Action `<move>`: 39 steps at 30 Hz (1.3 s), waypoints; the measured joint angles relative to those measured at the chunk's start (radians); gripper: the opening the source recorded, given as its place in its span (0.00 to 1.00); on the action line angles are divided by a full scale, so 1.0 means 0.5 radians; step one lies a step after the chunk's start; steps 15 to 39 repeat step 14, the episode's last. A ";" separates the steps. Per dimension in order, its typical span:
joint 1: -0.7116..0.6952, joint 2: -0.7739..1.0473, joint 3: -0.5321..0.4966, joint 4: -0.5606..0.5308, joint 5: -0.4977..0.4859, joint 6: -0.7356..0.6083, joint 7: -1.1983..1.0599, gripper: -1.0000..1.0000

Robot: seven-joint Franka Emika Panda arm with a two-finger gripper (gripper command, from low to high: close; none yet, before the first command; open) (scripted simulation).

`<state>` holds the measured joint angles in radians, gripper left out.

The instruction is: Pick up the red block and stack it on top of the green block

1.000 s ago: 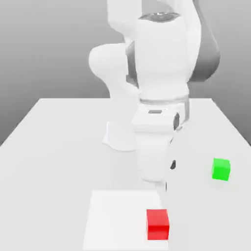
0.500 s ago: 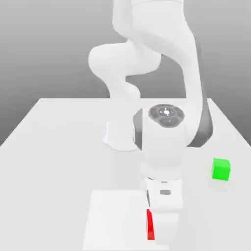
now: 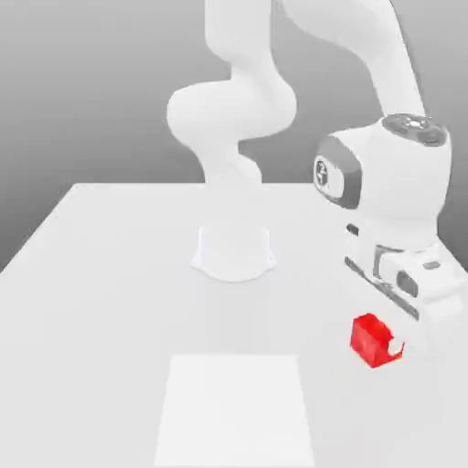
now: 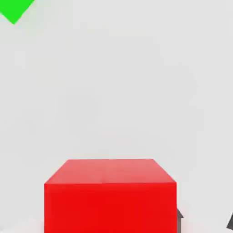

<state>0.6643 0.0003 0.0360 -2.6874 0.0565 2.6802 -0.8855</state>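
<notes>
Background: a plain grey wall, shading darker toward the pale, smooth worktop [image 3: 119, 320]. The red block [image 3: 370, 341], a matte cube, serves as the landmark. The hand [image 3: 399, 347] is clenched on the red block, its pale end overlapping the block's side on the exterior view's right; the block sits at the lower end of the hand, turned with an edge toward the camera. Whether its underside touches the worktop cannot be told. The white arm [image 3: 388, 55] reaches down to it from above, and the arm's base [image 3: 233, 256] stands farther back than the red block, toward the exterior view's left. A flat white square [image 3: 234, 411] lies nearer the camera than the red block, also toward the exterior view's left, well apart from it. The green block [image 4: 14, 9], partly visible in the hand view, lies apart from the red block, one corner pointing into the picture.
</notes>
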 joint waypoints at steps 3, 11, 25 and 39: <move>0.246 -0.143 0.098 -0.116 -0.017 -0.022 -0.174 0.00; 0.392 0.143 0.161 -0.194 -0.175 0.346 -0.214 0.00; 0.391 0.189 0.157 -0.192 -0.196 0.390 -0.199 1.00; 0.391 0.189 0.157 -0.192 -0.196 0.390 -0.199 1.00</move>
